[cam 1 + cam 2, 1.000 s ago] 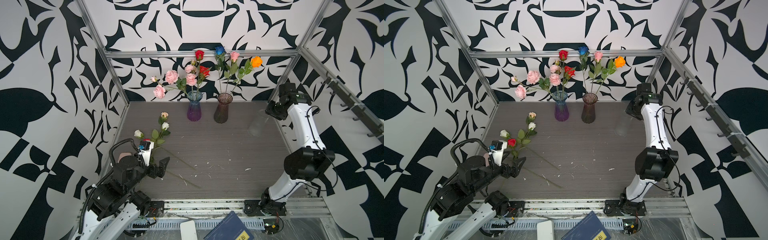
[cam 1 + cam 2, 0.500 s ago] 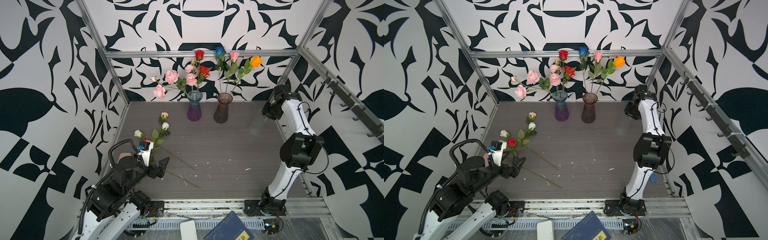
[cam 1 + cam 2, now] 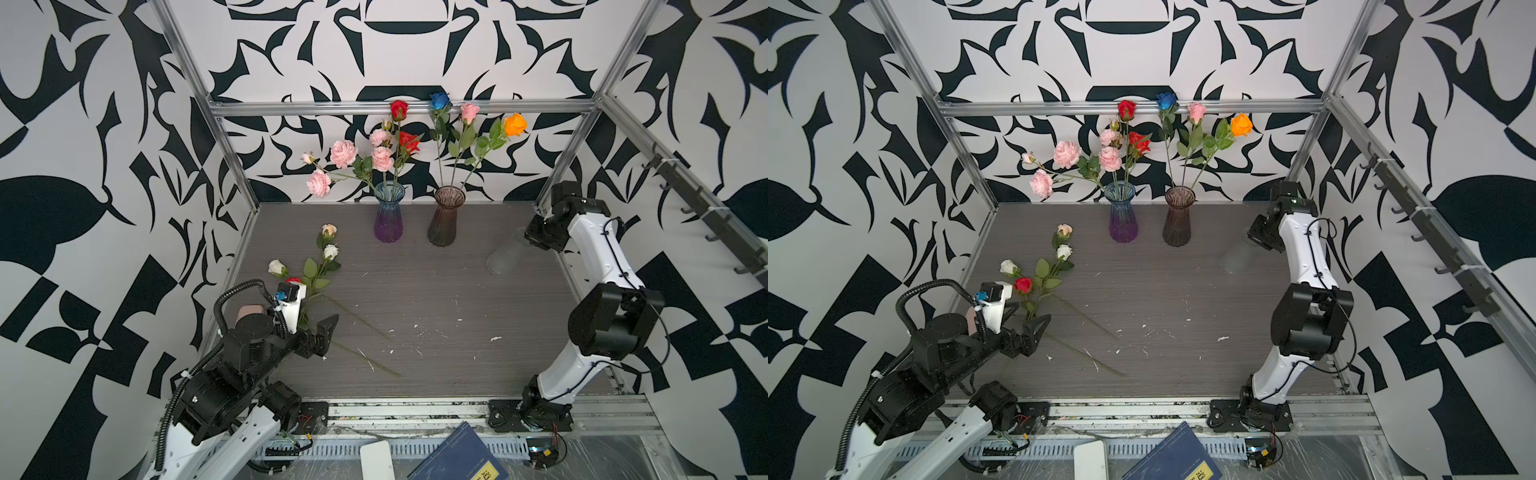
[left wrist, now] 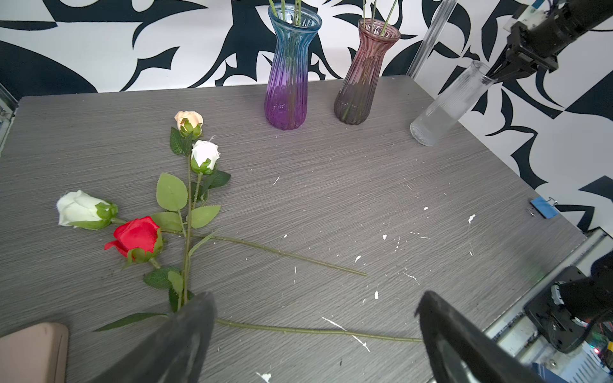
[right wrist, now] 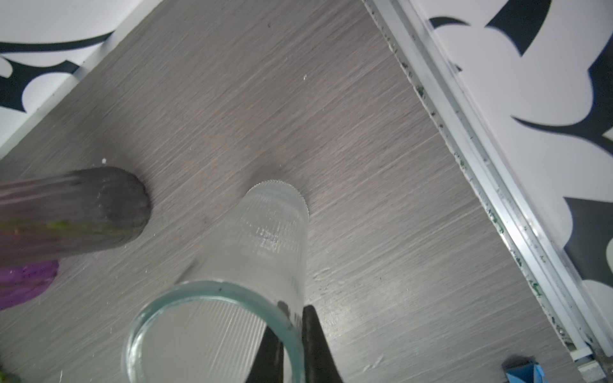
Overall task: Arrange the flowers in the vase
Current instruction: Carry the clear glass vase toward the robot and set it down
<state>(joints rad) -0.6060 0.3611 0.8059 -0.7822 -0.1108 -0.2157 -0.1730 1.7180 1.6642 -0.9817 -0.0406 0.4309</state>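
Tabletop (image 3: 457, 291): purple vase (image 3: 388, 220), brown vase (image 3: 444, 220), perhaps paper flecks (image 3: 494, 338)

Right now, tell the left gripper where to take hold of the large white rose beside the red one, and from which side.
Take the large white rose by its bare stem, past the last leaf. There it lies flat on the table with no other stem touching, so the open left gripper should come straight down, jaws across the stem.
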